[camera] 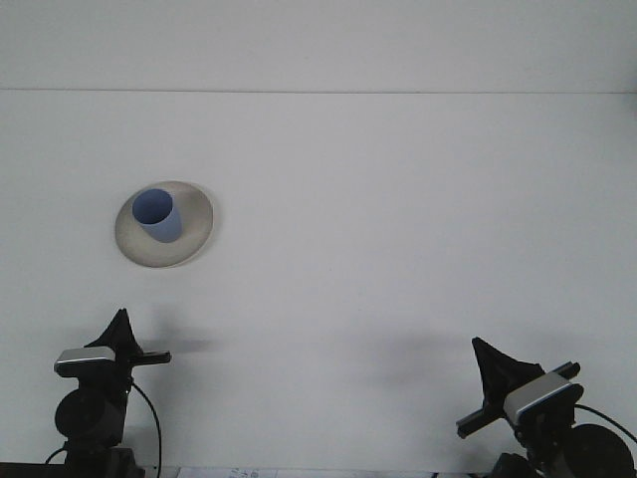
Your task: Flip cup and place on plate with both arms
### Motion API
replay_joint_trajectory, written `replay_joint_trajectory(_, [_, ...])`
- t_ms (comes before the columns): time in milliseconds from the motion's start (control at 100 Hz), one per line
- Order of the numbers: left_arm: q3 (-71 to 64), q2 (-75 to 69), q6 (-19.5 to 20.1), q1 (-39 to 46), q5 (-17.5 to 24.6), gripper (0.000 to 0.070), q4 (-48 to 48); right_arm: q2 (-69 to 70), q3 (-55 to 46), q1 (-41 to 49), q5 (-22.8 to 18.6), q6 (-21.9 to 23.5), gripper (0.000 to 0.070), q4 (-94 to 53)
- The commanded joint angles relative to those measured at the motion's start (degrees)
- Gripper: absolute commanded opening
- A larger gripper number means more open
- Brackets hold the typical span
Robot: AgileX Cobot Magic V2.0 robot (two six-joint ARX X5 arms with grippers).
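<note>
Bumping the blue cup point(156, 215) off its plate point(195, 237) could spoil things, and both arms' jaws are nearly closed.

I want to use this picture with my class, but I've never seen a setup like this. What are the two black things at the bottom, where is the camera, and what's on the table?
This is a single picture from a camera on the robot, looking forward over a white table. The two black shapes at the bottom are the robot's arms: the left gripper and the right gripper, each with a small camera attached. Both are pulled back near the table's front edge and hold nothing. On the table, to the left, sits a pale round plate with a blue cup standing on it, its opening facing up.
</note>
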Motion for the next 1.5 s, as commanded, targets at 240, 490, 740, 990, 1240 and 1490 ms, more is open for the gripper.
replay_joint_trajectory(240, [-1.11,-0.09,0.28,0.07,-0.28,0.0015,0.63,-3.63,-10.56,-27.3,-8.55,-6.27,0.0006,11.91])
replay_joint_trajectory(490, [-1.11,-0.09,0.28,0.07,-0.28,0.0015,0.66,-9.53,-27.87,-50.36,-28.46,-2.84,0.0006,26.49])
replay_joint_trajectory(740, [-1.11,-0.09,0.28,0.07,-0.28,0.0016,0.68,-9.53,-37.24,-52.72,-28.57,-0.85,0.0006,34.32])
replay_joint_trajectory(990, [-1.09,-0.07,0.28,0.07,-0.28,0.0015,0.68,-9.53,-37.09,-52.78,-28.3,-1.33,0.0006,33.22])
replay_joint_trajectory(1240, [-1.09,-0.07,0.28,0.07,-0.28,0.0015,0.68,-9.53,-37.09,-52.78,-28.3,-1.36,0.0006,34.36])
replay_joint_trajectory(1490, [-1.09,-0.07,0.28,0.07,-0.28,0.0015,0.68,-9.53,-37.09,-52.78,-28.3,-1.36,0.0006,34.36])
